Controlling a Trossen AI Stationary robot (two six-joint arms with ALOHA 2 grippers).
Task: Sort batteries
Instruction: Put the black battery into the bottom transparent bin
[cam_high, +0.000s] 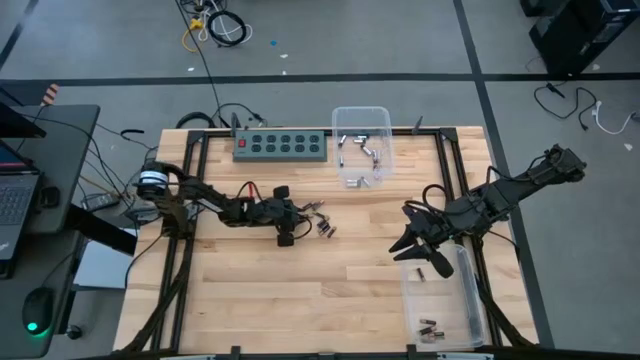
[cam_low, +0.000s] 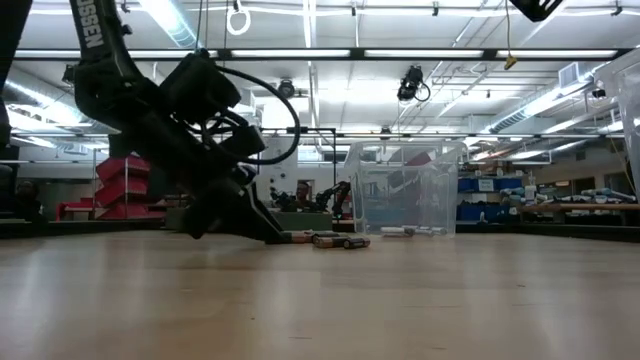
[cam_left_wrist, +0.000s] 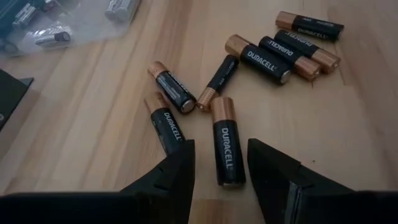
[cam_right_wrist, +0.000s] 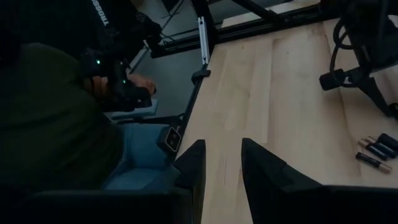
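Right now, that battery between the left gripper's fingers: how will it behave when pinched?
The battery is a smooth cylinder lying flat, so it probably rolls sideways if a finger nudges it first. It looks rigid, unlikely to deform. A neighbouring cell lies close, so the left gripper may bump it.

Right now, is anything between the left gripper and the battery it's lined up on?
Nothing visible. The left gripper is open with the nearest battery lying bare on the table between its fingers; neighbouring batteries lie off to the side.
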